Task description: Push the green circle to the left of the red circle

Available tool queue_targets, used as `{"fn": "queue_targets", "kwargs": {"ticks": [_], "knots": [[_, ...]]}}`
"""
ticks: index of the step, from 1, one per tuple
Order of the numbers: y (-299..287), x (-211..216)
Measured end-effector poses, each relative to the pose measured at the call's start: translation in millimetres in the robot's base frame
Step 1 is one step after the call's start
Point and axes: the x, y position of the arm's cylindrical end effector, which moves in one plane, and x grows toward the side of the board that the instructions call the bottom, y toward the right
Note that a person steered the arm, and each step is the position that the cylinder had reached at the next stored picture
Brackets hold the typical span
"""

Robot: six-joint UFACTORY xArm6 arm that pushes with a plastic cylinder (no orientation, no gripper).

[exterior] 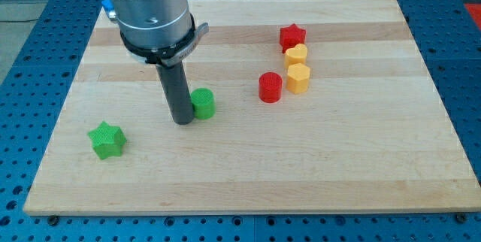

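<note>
The green circle [203, 103] lies on the wooden board left of the middle. The red circle [270, 87] lies to its right, about a block's width and a half away. My tip [183, 120] rests on the board right against the green circle's left side, apparently touching it. The rod rises from there to the arm's grey body at the view's top left.
A green star [106, 139] lies at the lower left. A red star [292, 36] sits at the upper right, with a yellow heart-like block [296, 54] and a yellow hexagon [298, 78] just below it, right of the red circle. The board's [361, 159] edges meet a blue table.
</note>
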Motion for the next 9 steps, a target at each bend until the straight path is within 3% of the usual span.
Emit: {"fn": "queue_targets", "kwargs": {"ticks": [9], "knots": [[25, -45]]}}
